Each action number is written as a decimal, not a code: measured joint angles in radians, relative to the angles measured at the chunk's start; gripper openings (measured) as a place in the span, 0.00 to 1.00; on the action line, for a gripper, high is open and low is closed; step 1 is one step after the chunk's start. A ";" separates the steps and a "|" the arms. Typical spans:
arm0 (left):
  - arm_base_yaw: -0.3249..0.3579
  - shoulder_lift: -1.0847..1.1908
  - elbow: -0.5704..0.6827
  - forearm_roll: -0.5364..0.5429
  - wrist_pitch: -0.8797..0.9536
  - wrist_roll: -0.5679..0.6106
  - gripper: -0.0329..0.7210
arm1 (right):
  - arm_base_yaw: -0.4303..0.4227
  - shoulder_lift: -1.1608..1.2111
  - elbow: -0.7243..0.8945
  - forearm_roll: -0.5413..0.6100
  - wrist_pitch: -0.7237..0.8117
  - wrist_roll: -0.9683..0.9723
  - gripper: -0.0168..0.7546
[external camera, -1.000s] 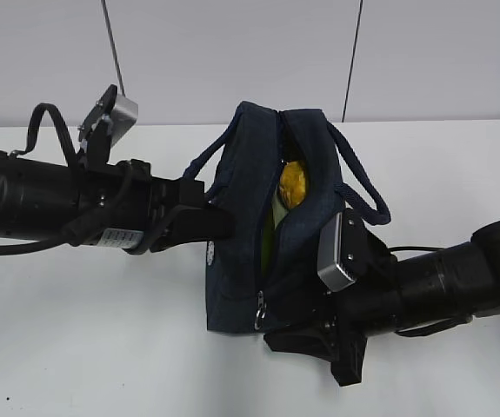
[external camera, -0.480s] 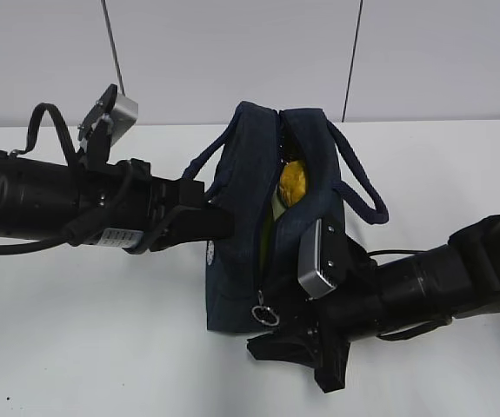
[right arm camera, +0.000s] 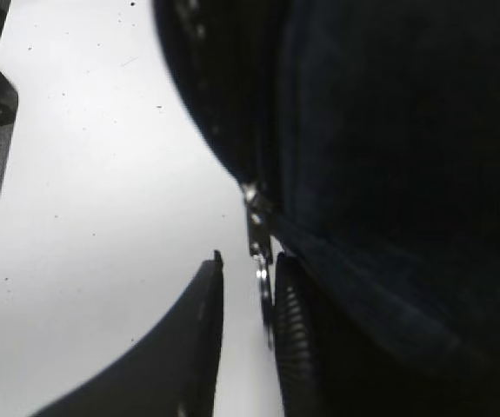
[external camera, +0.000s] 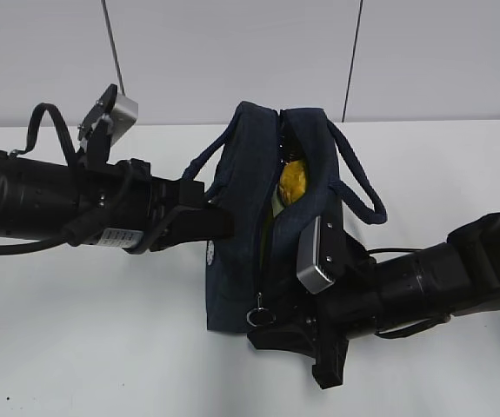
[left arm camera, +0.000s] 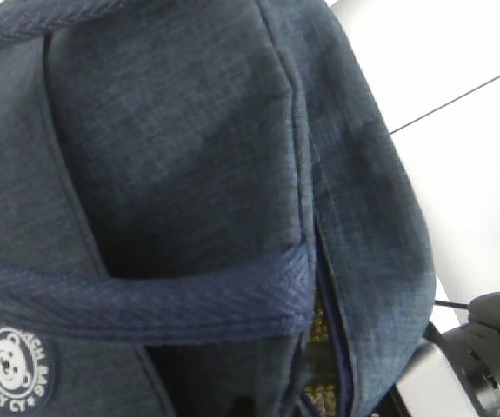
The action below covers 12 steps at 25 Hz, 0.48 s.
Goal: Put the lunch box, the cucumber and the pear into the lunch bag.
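On the white table (external camera: 76,347) the lunch bag (external camera: 250,217) (pear (external camera: 293,182) inside) gapes.

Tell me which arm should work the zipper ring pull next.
Right. The right gripper has its jaws on either side of the ring pull at the near end of the lunch bag. The left gripper is pressed against the bag's left side, away from the ring pull, jaws hidden.

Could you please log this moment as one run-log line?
lunch bag: unzipped, pear inside | left gripper: against bag | right gripper: at ring pull
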 joint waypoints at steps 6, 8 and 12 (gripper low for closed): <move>0.000 0.000 0.000 0.000 -0.001 0.000 0.02 | 0.000 0.000 0.000 0.000 0.000 0.024 0.23; 0.000 0.000 0.000 0.000 -0.001 0.000 0.02 | 0.000 0.000 0.000 0.000 0.000 0.026 0.20; 0.000 0.000 0.000 0.000 -0.001 0.000 0.02 | 0.000 0.000 0.000 0.000 0.000 0.040 0.04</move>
